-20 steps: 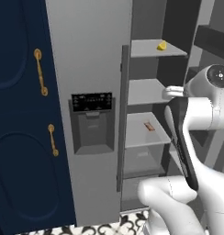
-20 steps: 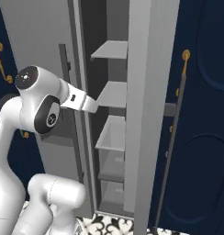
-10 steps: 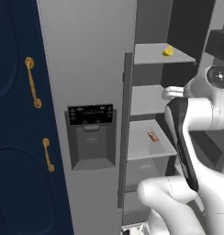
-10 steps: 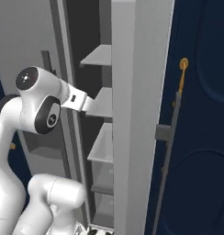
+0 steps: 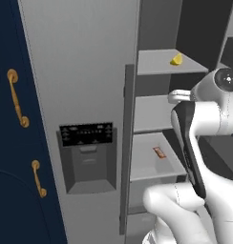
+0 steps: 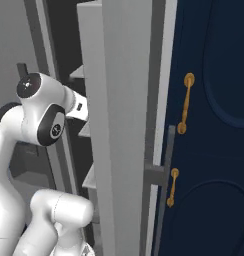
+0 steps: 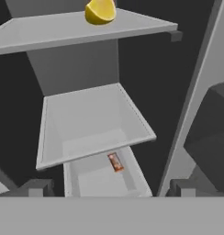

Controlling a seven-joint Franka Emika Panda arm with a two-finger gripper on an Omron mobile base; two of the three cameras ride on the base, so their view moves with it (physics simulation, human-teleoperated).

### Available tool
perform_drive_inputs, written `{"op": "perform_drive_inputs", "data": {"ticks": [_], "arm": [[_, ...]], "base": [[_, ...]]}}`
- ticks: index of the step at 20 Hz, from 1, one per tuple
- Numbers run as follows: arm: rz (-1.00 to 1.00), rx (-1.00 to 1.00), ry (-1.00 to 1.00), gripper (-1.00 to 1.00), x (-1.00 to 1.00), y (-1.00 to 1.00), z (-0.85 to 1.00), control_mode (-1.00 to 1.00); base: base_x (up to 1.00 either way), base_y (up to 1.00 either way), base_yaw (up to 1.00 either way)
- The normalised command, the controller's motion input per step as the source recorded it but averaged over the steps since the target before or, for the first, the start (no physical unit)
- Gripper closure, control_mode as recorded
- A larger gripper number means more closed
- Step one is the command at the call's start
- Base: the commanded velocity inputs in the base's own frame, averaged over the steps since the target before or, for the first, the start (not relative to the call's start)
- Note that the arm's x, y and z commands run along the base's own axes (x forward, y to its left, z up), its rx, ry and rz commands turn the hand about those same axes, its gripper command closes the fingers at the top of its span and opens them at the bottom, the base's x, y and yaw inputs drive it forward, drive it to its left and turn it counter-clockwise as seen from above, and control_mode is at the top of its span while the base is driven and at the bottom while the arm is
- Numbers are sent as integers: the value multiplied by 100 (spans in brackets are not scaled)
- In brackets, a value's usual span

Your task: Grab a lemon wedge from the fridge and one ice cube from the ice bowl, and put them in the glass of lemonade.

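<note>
the fridge [image 5: 85,71] is open in front of me. the lemon wedge [image 5: 176,59] sits on the top shelf [image 5: 156,64], near the front edge and off to the right. in my hand view the lemon wedge [image 7: 100,11] is up at the top, so i am too low right now. my gripper [image 7: 102,190] is wide apart and holds nothing. i think i should lift up to the level of that shelf, go in slowly over it, put one finger on each side of the wedge, then squeeze gently. i should keep away from the shelf edge and not bump the little orange thing [image 5: 159,152] in the drawer [image 5: 152,164] below.
</note>
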Motion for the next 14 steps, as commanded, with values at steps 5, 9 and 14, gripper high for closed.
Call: {"op": "perform_drive_inputs", "data": {"ticks": [5, 9, 14], "arm": [[0, 0, 0, -100, 0, 0, 0, 100], [0, -1, -19, -100, 0, 9, 96, -100], [0, -1, -16, -100, 10, 6, 92, -100]], "base": [[31, -29, 0], [0, 0, 0], [0, 0, 0]]}}
